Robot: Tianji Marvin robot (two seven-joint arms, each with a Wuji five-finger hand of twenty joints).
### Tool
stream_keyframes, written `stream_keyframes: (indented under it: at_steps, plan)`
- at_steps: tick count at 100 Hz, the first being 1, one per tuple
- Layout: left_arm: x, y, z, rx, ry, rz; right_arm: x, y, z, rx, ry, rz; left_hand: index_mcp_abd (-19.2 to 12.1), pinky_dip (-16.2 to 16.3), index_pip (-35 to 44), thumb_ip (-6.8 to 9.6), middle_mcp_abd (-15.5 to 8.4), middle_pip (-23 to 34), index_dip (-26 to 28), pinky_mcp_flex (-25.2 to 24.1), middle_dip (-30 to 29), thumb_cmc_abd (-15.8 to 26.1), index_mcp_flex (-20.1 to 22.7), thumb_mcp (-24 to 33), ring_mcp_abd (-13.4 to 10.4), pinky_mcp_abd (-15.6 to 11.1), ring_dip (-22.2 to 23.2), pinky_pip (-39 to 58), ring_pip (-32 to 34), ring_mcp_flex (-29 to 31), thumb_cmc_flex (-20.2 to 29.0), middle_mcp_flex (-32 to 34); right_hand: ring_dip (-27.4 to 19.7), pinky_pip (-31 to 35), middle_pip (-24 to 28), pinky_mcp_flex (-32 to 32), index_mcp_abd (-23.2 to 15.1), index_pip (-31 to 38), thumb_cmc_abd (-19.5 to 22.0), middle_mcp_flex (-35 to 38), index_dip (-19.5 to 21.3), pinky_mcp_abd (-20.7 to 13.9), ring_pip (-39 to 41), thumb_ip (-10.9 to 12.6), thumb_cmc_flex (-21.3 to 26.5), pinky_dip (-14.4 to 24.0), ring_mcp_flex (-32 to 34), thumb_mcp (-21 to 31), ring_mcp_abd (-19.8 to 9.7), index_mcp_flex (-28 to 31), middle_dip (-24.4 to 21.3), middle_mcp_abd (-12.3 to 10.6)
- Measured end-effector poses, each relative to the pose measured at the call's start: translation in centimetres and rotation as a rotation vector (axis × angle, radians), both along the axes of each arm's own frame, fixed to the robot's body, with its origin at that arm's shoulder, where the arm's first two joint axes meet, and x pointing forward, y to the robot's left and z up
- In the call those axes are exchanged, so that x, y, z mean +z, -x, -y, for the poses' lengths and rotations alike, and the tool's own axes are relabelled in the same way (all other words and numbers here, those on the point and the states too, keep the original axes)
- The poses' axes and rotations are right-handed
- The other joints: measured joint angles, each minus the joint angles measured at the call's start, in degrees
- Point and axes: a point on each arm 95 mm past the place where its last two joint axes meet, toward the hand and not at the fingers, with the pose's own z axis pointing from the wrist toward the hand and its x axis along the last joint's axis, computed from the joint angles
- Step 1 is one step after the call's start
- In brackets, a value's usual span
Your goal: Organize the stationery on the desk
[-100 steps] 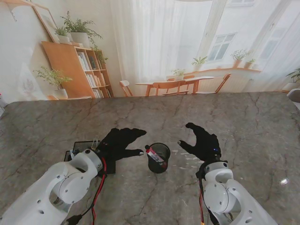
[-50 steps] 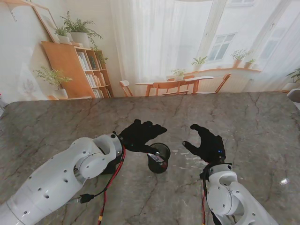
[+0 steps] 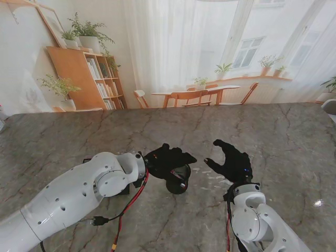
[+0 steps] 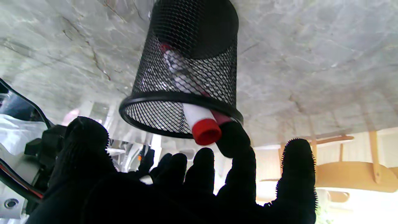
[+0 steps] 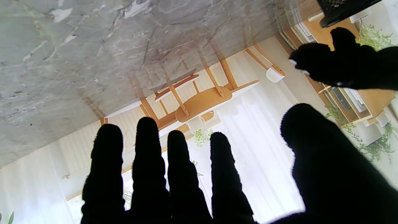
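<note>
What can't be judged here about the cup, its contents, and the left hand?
- Cup rim, stand view: covered by the left hand.
- Whether a finger grips the pen, left wrist view: contact unclear.
- Tray, stand view: behind the left arm.

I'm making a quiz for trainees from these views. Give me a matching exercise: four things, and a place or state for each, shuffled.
1. mesh pen cup
2. red-capped marker
3. left hand
4. right hand

A. open, holding nothing, right of the cup
B. leaning inside the cup
C. over the cup's rim, a fingertip at the marker's cap
D. standing on the marble table

Pairs: 1-D, 2-B, 3-C, 4-A
</note>
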Motion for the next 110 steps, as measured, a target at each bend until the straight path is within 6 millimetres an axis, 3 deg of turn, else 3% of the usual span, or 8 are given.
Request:
stream_keyframes:
  at_steps: [22,38,50,69,85,93,110]
  plan:
    - [-1.1,0.0,0.3,-0.039,-0.048,-0.003,-0.1,-0.1,-0.1,0.000,-0.011,-0.006,-0.1,-0.7,0.0,0.00,0.0,0.0,0.0,0.0,0.0,-1.3,0.0,0.0,0.2,0.0,0.0,0.8,0.0,0.0,1.7,0.0,0.0,0.0,0.0,0.0,0.0,0.0,0.3,0.0,0.0,0.0,0.1,0.0,0.0,0.2,0.0,-0.1,0.0,0.0,0.0,0.0]
    - [-1.6,-0.4,0.4,-0.046,-0.068,0.006,-0.1,-0.2,-0.2,0.000,-0.017,-0.007,-4.1,-0.7,0.2,0.00,0.1,0.4,0.5,2.2,1.1,-4.3,0.2,-0.2,0.2,-0.4,2.2,7.0,3.8,1.6,7.3,-1.0,0.0,0.0,0.0,-0.1,0.0,0.0,0.3,0.1,0.0,0.0,0.2,0.0,0.0,0.2,0.0,-0.2,0.0,0.0,0.0,0.0]
    - [-1.8,-0.7,0.5,-0.054,-0.049,0.029,-0.1,-0.2,-0.2,-0.002,-0.019,-0.006,-7.5,3.6,3.9,0.00,-0.2,1.9,6.3,7.5,6.8,-7.4,2.6,-0.5,-0.3,-4.3,8.9,13.5,8.2,5.4,11.1,1.2,0.0,0.0,0.1,-0.1,0.0,0.0,0.4,0.7,0.0,0.0,0.2,0.0,0.0,0.2,-0.5,-0.2,0.0,0.0,0.0,0.0]
    - [-2.0,-1.3,0.8,-0.070,-0.004,0.043,-0.1,-0.2,-0.2,-0.006,-0.025,-0.008,-10.5,7.1,10.5,0.00,-1.0,7.0,16.3,19.1,18.3,-11.1,8.1,-3.0,0.3,-16.5,21.7,22.0,13.7,8.3,13.6,4.4,0.0,0.0,0.1,-0.5,0.1,0.0,1.1,0.7,0.0,0.0,0.2,0.0,0.0,0.2,-0.6,-0.2,0.0,0.0,0.0,0.0]
    - [-1.8,-1.5,0.9,-0.080,0.019,0.042,-0.1,-0.2,-0.2,-0.009,-0.029,-0.007,-12.9,7.2,18.6,0.00,-2.1,15.0,25.7,25.5,23.5,-14.3,10.5,-6.2,0.6,-16.4,26.6,22.6,18.8,11.9,13.7,6.4,0.0,0.0,0.1,-0.6,0.6,0.0,1.1,0.7,0.0,0.0,0.3,0.0,0.0,0.3,-0.9,-0.2,0.0,0.0,0.0,0.0]
    - [-1.7,-1.6,0.9,-0.074,0.020,0.032,-0.1,-0.2,-0.2,-0.010,-0.030,-0.006,-13.5,7.2,21.3,0.00,-2.4,15.3,25.8,26.6,28.1,-15.5,10.7,-6.8,0.6,-16.3,26.7,22.6,20.3,12.6,13.7,7.3,0.0,0.0,0.1,-0.6,0.6,0.0,1.1,0.7,0.0,0.0,0.3,0.0,0.0,0.3,-1.0,-0.2,0.0,0.0,0.0,0.0]
    - [-1.3,-1.5,0.0,-0.071,-0.015,0.023,-0.1,-0.2,-0.1,-0.015,-0.032,0.001,-14.0,7.2,25.0,0.00,-2.6,15.3,23.8,27.5,31.0,-16.8,10.7,-7.3,0.6,-16.3,26.7,22.6,20.9,13.9,13.7,8.3,0.0,0.0,0.1,-0.6,0.7,0.0,1.1,0.7,0.0,0.0,0.3,0.0,0.0,0.3,-1.0,-0.8,0.0,0.0,0.0,0.0]
